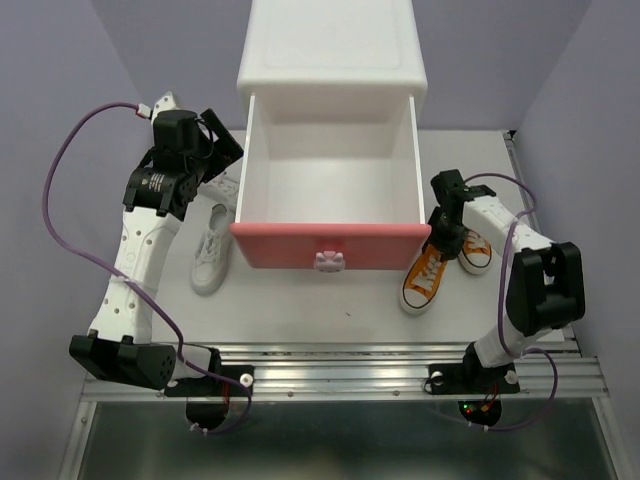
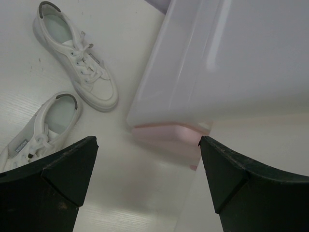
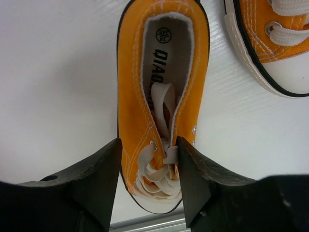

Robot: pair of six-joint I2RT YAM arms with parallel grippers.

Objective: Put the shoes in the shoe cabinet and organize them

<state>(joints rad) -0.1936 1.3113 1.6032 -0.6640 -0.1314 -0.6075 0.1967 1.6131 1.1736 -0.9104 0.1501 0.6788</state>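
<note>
Orange sneaker (just right of the shoe cabinet, beside its open drawer) is being pinched across the laces by the half-closed right gripper. Left gripper is being held wide open, empty, left of the cabinet. All four shoes are being left outside it.

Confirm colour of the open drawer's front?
Pink drawer front, pale pink knob; top external view shows it best.

pale lavender walls, white table, metal rails along near edge, soft even light
</note>
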